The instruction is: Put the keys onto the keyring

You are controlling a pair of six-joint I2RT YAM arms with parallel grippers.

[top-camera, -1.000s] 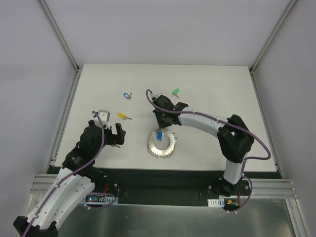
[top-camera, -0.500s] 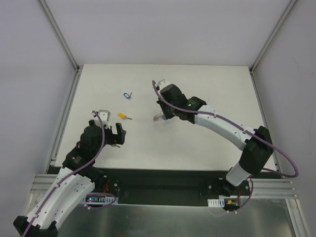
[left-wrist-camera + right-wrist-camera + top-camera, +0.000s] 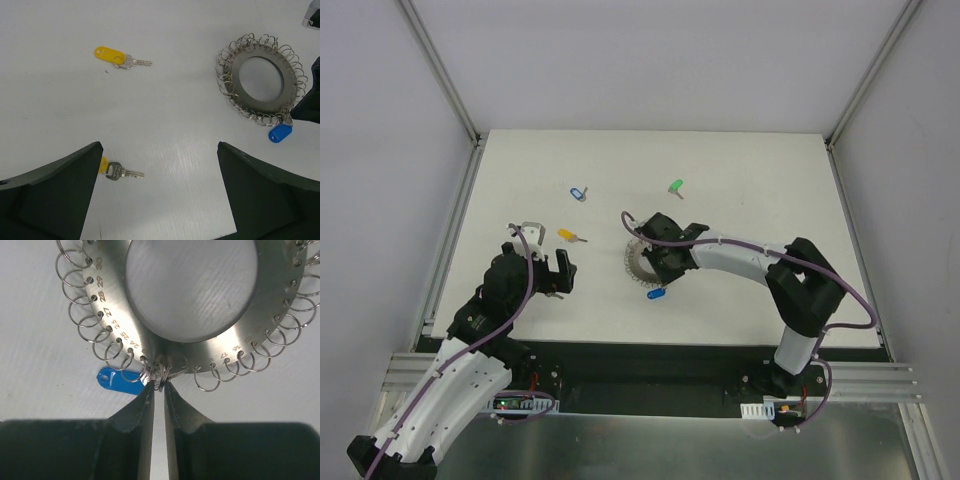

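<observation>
**Right gripper** (image 3: 158, 386): the jaws stand nearly together, with only a slim gap between them. A small wire loop on the rim of the keyring (image 3: 272, 315) sits directly at the fingertips. Whether the tips clamp this loop or merely touch it cannot be told.

**Keyring:** it lies flat on the table (image 3: 740, 170), immediately ahead of the right gripper, with its numbered rim facing the tips.

**Blue key** (image 3: 117, 380): its plastic head lies against the keyring's rim, just beside the left-hand fingertip in the wrist view.

**Left gripper** (image 3: 160, 150): released, jaws spread wide, nothing between them.

- Yellow key (image 3: 111, 53): ahead of the jaws and to the left, well apart from them.
- Second yellow key (image 3: 120, 171): just beside the left finger's tip, its head partly hidden behind that finger.
- The keyring lies ahead and to the right.

**Loose keys:** the green key (image 3: 675, 186) and the second blue key (image 3: 579, 192) lie beyond both grippers, apart from the keyring
</observation>
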